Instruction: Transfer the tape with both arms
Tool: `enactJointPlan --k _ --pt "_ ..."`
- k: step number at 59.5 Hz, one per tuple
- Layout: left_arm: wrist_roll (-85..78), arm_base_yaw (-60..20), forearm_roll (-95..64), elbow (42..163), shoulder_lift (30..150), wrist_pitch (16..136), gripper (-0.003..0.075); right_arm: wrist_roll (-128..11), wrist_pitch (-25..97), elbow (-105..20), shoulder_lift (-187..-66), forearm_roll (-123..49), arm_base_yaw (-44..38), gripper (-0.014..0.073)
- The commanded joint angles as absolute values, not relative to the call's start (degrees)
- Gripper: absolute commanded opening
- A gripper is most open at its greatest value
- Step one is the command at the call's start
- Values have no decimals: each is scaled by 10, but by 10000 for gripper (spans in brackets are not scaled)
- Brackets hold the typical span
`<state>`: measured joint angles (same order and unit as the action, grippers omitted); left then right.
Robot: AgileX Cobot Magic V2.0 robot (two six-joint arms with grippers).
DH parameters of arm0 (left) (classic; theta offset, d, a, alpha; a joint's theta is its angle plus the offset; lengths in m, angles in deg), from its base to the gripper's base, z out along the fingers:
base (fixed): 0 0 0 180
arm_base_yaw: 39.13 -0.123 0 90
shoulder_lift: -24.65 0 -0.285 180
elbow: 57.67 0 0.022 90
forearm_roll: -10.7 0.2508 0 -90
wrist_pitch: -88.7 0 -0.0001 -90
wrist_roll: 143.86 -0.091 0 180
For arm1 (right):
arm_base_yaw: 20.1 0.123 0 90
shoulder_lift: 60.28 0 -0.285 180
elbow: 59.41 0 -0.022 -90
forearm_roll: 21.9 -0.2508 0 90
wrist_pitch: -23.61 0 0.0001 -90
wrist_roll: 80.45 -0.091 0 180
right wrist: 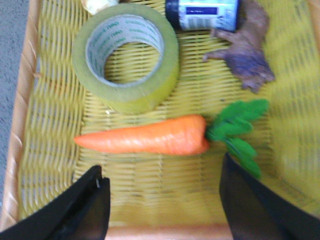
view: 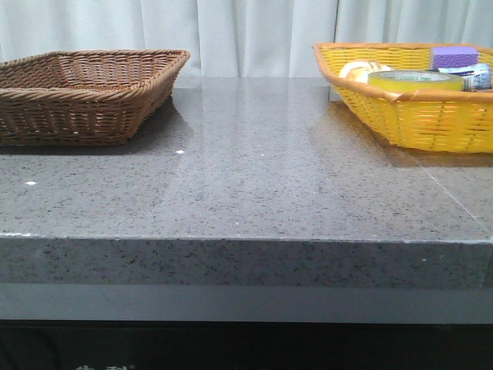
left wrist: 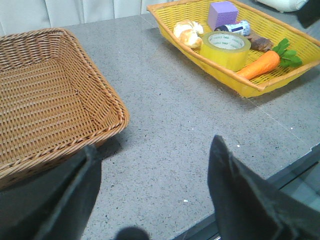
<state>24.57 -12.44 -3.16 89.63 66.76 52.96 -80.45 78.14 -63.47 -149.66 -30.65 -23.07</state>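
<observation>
Tape (right wrist: pixel 125 57) lying flat in yellow basket (right wrist: pixel 30 100), hole upward, axis vertical. Just ahead of right gripper (right wrist: pixel 162 200), slightly off toward one finger, with toy carrot (right wrist: pixel 145 136) lying crosswise between roll and jaws. Right jaws spread wide, holding nothing. Left gripper (left wrist: pixel 155 195) also spread and empty, well apart from tape, beside brown basket (left wrist: pixel 50 100). Right arm clearly nearer; likely first to reach.

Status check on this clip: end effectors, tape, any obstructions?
Both end effectors, left and right, open, empty. Tape flat in yellow basket, ungrasped. Carrot lies between right end effector and tape.
</observation>
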Motion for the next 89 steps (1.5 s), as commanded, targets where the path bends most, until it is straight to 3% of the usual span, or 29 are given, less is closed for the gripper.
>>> enactJointPlan --k 1,35,68,81,89 --pt "247 -120 -44 916 673 574 460 -804 781 -700 -1529 -333 -233 486" --pt "247 -120 -44 916 673 571 460 -804 898 -959 -1779 -333 -233 486" --pt "247 -120 -44 916 673 569 460 -830 874 -998 -1853 -334 -234 484" --pt "247 -120 -44 916 673 569 460 -830 874 -998 -1863 -341 -234 209" --pt "247 -120 -44 916 673 569 460 -830 901 -1024 -1862 -341 -234 150"
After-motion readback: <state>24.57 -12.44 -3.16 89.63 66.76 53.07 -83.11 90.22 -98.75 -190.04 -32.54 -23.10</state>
